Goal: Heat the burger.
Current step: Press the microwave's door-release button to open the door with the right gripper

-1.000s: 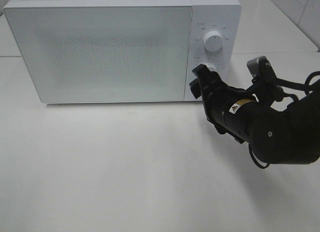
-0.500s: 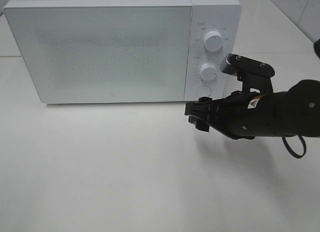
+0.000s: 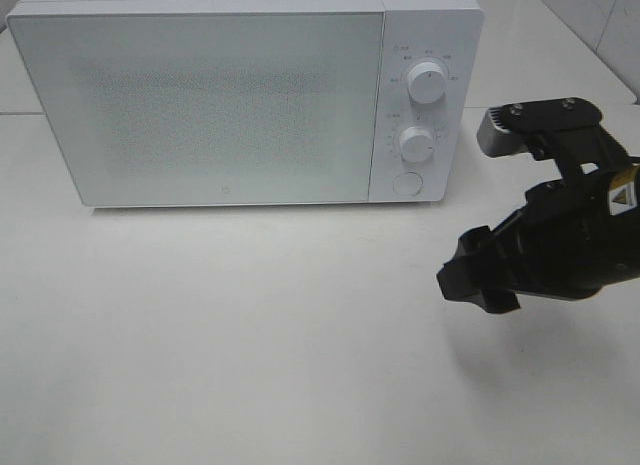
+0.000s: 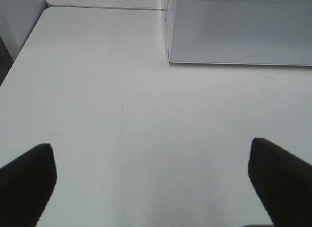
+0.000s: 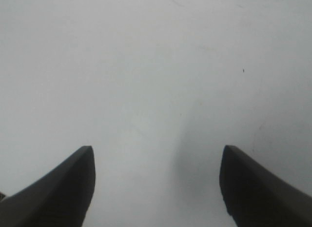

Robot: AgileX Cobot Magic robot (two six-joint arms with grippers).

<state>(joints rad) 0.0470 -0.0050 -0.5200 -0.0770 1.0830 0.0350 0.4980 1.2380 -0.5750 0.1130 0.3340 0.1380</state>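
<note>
Left wrist view, nearest item: left gripper (image 4: 153,180), fingers spread wide with only white table (image 4: 97,114) showing between them. It holds nothing and is out of frame in the exterior high view. Next, right side of the scene: right gripper (image 3: 478,282), hovering over the table with its fingers apart and nothing between them. Its tips point toward the left and near side, away from the appliance. Beyond it, at the far side of the table: white microwave (image 3: 220,95), with its frosted door (image 3: 210,115) closed flush. The control panel on its right end carries an upper dial (image 3: 428,82), a lower dial (image 3: 416,143) and a round button (image 3: 406,183). The burger is not visible in any view. The door hides the cavity, so whether the burger sits inside cannot be told from here. Governing relation: the control panel lies far and left of the right gripper, with a clear stretch of table between them. The left gripper faces only the microwave's near left corner, at the end away from the panel. By this layout the right arm is judged the nearer one for any work on the dials or button, and it would have to turn its fingers back toward the panel first.
</note>
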